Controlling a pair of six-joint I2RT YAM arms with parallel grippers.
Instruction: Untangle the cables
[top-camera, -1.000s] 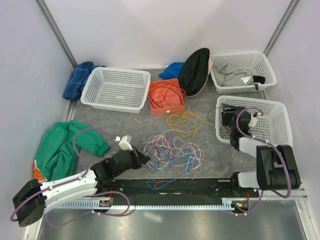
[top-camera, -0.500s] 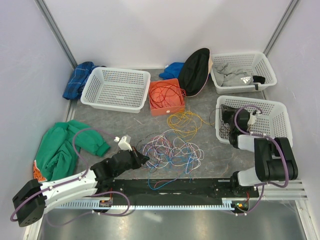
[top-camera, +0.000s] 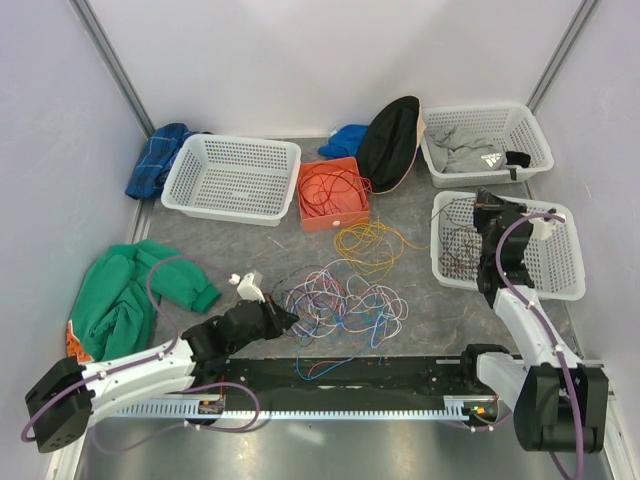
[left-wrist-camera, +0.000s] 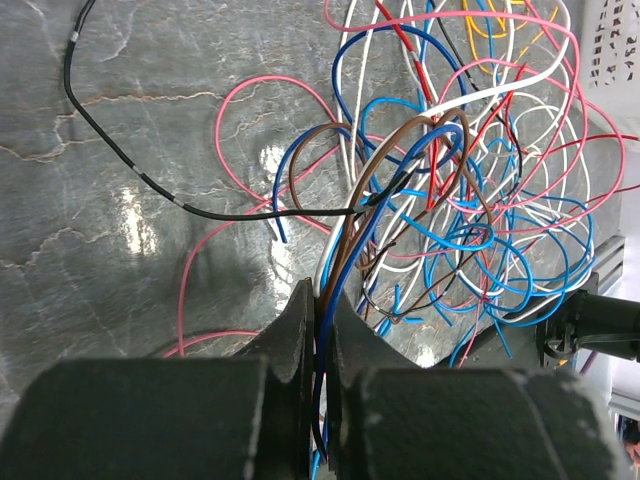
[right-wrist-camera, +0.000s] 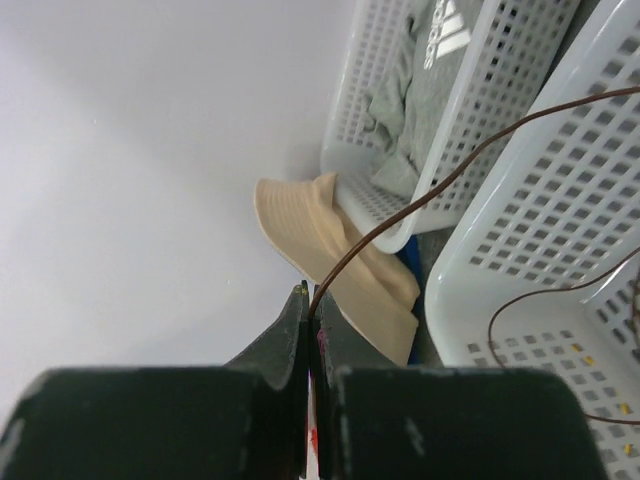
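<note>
My left claw (left-wrist-camera: 318, 300) is clenched on a few strands of the cables (left-wrist-camera: 470, 190). Brown, white & blue ones run up from btwn the fingers into the main tangle. A black wire (left-wrist-camera: 240, 215) crosses just ahead of the tips, and pink loops lie flat on the grey tabletop (left-wrist-camera: 170, 50). Top cam: that claw sits low at the left edge of the tangle, which is spread mid-table near the front rail. A yellow bunch (top-camera: 368, 240) lies just behind it, btwn the tangle & the orange box (top-camera: 335, 222), which holds an orange coil (top-camera: 330, 188). My right claw (right-wrist-camera: 311, 300) is pinched tight on one brown wire (right-wrist-camera: 450, 172). It comes out at the fingertips & arcs away across the near white basket (right-wrist-camera: 540, 240). Top cam puts this claw raised over that basket's far-left corner, w/ dark wire loops inside the basket below. Past it stands the far basket (right-wrist-camera: 375, 60) w/ a grey garment (right-wrist-camera: 415, 100) in it, and a beige hat (right-wrist-camera: 340, 250) rests against its outside.
</note>
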